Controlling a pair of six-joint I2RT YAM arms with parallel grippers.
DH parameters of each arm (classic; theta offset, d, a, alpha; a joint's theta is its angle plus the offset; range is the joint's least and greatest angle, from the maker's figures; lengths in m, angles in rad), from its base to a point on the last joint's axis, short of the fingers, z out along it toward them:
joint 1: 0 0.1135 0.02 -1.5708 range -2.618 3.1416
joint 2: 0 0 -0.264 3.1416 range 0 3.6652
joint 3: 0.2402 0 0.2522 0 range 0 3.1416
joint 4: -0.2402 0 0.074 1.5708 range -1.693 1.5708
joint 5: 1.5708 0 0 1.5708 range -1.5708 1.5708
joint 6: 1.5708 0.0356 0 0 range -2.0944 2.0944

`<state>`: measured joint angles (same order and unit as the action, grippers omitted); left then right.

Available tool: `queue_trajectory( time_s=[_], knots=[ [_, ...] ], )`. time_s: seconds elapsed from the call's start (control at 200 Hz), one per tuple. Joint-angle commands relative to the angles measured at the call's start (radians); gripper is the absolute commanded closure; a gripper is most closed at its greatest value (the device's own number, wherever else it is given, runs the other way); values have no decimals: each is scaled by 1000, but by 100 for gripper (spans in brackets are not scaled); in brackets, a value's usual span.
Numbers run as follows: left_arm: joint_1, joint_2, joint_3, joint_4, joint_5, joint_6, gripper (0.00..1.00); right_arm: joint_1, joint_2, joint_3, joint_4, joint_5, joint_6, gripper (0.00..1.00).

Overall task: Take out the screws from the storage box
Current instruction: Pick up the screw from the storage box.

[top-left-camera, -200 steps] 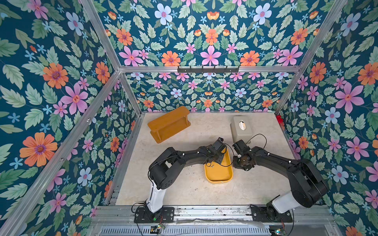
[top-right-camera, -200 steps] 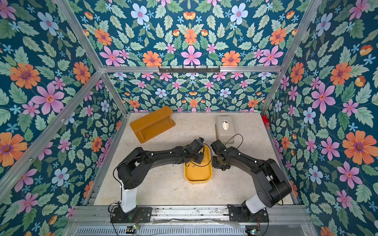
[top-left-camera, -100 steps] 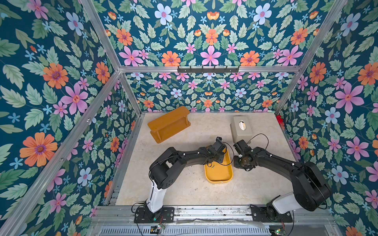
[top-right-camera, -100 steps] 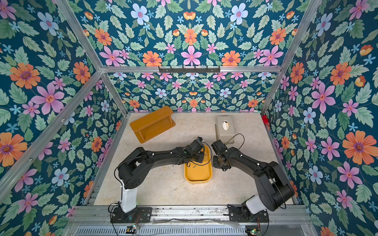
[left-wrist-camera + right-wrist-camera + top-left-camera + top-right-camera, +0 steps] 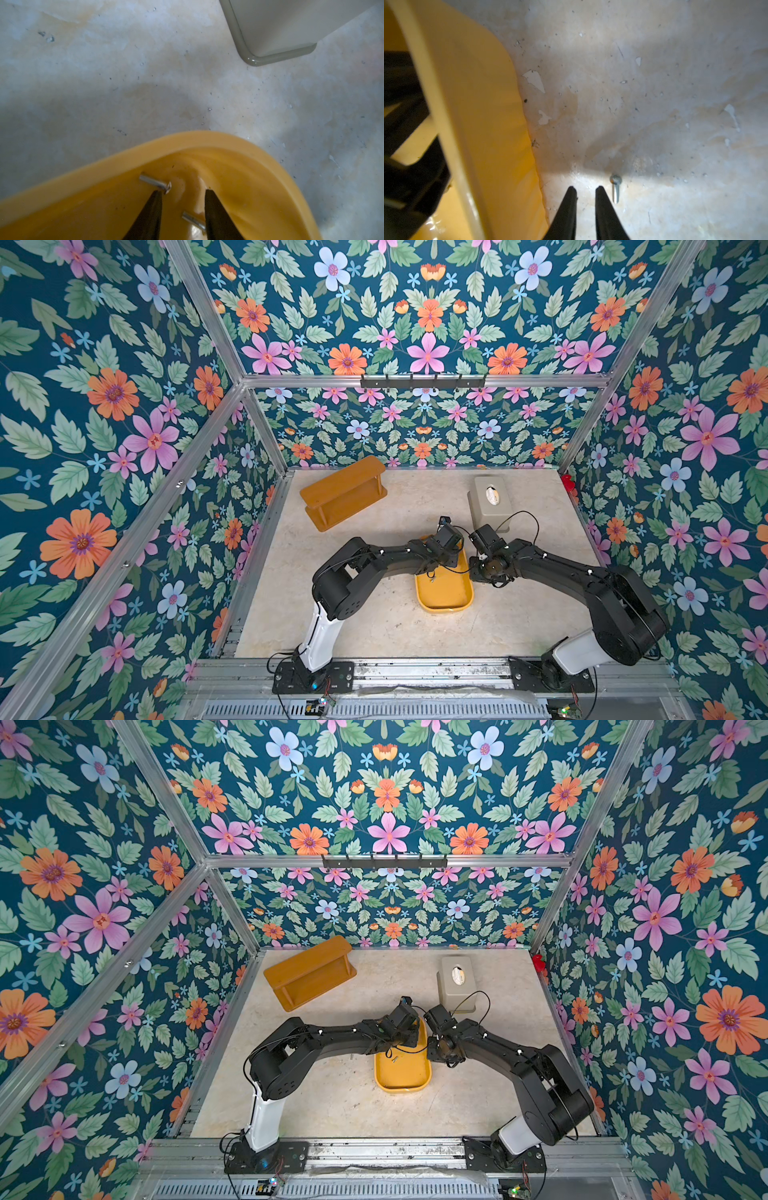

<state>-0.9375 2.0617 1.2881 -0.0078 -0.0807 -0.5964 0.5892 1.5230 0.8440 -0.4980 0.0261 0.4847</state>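
The left gripper [image 5: 182, 192] hangs inside the storage box [image 5: 187, 141], low over the floor at the box's far rounded corner. Its jaws are parted and hold nothing.

Two screws lie there. The corner screw [image 5: 154, 184] rests just ahead of one fingertip [image 5: 155, 201], between it and the box wall. Its long axis is aslant and runs nearly along the line the jaws close on. The inner screw [image 5: 193, 221] lies between the fingers, back from the tips and also aslant. One end is against the other finger or hidden by it; I cannot tell which. I judge it the likelier catch, since the jaws straddle it, though a turn of the wrist would set them squarer across its shank.

In a top view what looks like a further screw [image 5: 395, 1059] shows nearer the box's middle, beside the left arm [image 5: 332, 1036].

The right gripper [image 5: 586, 188] stands outside the box, just beside its right wall, down at the table [image 5: 654, 83]. Its jaws are a narrow slit apart and empty. The table screw [image 5: 615, 189] lies just beside it on the side away from the box, shank parallel to the fingers, out of the box. The left arm is nearer to what remains inside.
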Motion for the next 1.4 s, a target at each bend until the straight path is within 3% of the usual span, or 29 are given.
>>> queue_trajectory(
  time_s=[0.0,0.3,0.725,1.05,1.19,1.395],
  knots=[
    [-3,25,32,-66,15,3,64,4,-16,-5,3,8,3,78],
    [-11,27,81,-257,36,60,69,4,-24,-7,-3,11,3,78],
    [-12,24,69,-296,73,90,74,4,-15,-1,-2,15,5,78],
    [-14,13,33,-357,73,102,63,4,-32,8,-23,31,1,76],
    [-16,12,41,-377,79,112,67,4,-32,12,-28,32,0,76],
    [-18,32,47,-372,134,115,80,4,-37,13,-29,35,0,76]
  ],
)
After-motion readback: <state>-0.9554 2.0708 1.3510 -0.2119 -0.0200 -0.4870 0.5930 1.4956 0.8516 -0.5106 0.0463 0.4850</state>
